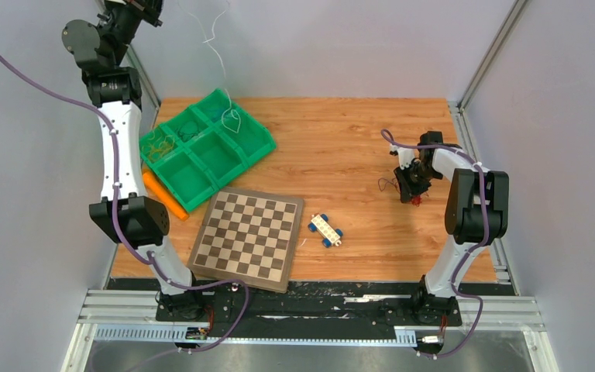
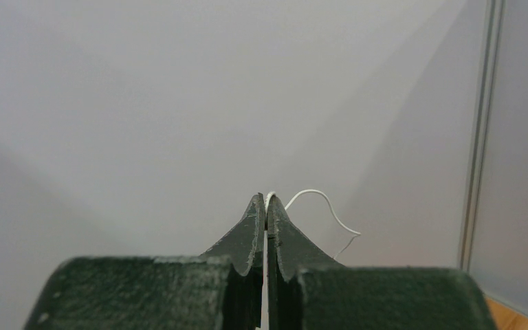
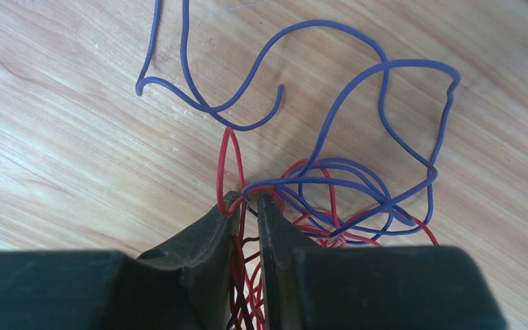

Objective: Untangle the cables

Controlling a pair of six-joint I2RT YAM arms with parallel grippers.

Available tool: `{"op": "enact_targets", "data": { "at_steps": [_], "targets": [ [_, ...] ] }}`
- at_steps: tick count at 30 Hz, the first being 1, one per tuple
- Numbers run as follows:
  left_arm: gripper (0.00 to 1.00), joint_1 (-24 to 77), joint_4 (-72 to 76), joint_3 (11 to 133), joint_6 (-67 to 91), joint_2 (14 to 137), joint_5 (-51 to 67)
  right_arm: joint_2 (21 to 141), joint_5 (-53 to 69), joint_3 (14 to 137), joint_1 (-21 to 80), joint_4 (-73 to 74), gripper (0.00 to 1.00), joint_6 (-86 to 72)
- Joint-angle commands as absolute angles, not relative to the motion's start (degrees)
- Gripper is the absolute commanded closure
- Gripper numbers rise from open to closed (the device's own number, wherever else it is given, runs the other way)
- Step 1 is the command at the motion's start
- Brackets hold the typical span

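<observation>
My left gripper (image 1: pixel 153 9) is raised high at the back left and shut on a thin white cable (image 1: pixel 218 54), which hangs down to the green tray. In the left wrist view the white cable (image 2: pixel 324 200) curls out from the closed gripper tips (image 2: pixel 266 199). My right gripper (image 1: pixel 414 191) is down on the table at the right, shut on a tangle of red and blue cables. In the right wrist view the blue cables (image 3: pixel 385 69) loop out ahead of the gripper (image 3: pixel 247 199), and the red cables (image 3: pixel 228 151) run between the fingers.
A green compartment tray (image 1: pixel 232 178) sits at the back left with yellow wires (image 1: pixel 159 143) in one cell. An orange object (image 1: pixel 163 194) lies beside it. A chessboard (image 1: pixel 248 236) and a small white-and-blue toy car (image 1: pixel 325 229) lie near the front.
</observation>
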State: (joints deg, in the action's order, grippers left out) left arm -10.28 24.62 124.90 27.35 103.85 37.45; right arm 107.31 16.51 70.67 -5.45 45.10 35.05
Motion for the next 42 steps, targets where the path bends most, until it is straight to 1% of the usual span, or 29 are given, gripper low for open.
{"op": "enact_targets", "data": {
  "at_steps": [1,13,17,19,21,26,31,33,35,37,39,42],
  "targets": [
    [1.0,-12.27,24.7,126.34,28.55,101.98,37.17,108.13,15.82,71.51,-5.62,46.13,0.8,35.04],
    [1.0,-16.84,25.08,116.7,28.84,96.21,38.68,108.67,16.24,72.17,-5.6,46.46,0.8,34.83],
    [1.0,-16.89,26.72,114.31,32.19,96.32,41.04,109.26,16.67,72.78,-5.54,46.57,0.8,34.46],
    [1.0,-16.56,28.34,113.93,37.16,97.57,42.67,109.71,17.0,73.37,-5.45,46.66,0.8,34.12],
    [1.0,-15.39,29.03,113.77,38.26,99.15,43.94,110.19,17.14,73.99,-5.3,46.82,0.8,33.87],
    [1.0,-10.32,28.44,112.11,33.95,99.63,43.85,110.48,17.23,74.7,-4.88,47.05,0.8,33.51],
    [1.0,-8.92,29.46,112.66,34.69,102.14,43.11,109.6,17.03,73.58,-4.92,47.16,0.8,33.73],
    [1.0,-8.96,29.15,110.54,33.35,101.96,43.79,109.03,16.74,72.85,-4.92,47.14,0.8,34.03],
    [1.0,-8.96,29.16,105.52,30.31,100.57,45.3,108.39,16.45,72.09,-4.9,47.04,0.8,34.47],
    [1.0,-8.96,28.13,97.19,25.55,98.52,47.48,107.8,16.28,71.24,-5.01,46.95,0.8,34.66],
    [1.0,-9.03,26.2,91.73,21.42,96.68,49.01,107.19,16.07,70.41,-5.01,46.98,0.8,34.95],
    [1.0,-9.09,23.57,86.38,17.37,95.36,51.47,106.45,15.82,69.33,-5.01,46.65,0.8,35.32]
  ]
}}
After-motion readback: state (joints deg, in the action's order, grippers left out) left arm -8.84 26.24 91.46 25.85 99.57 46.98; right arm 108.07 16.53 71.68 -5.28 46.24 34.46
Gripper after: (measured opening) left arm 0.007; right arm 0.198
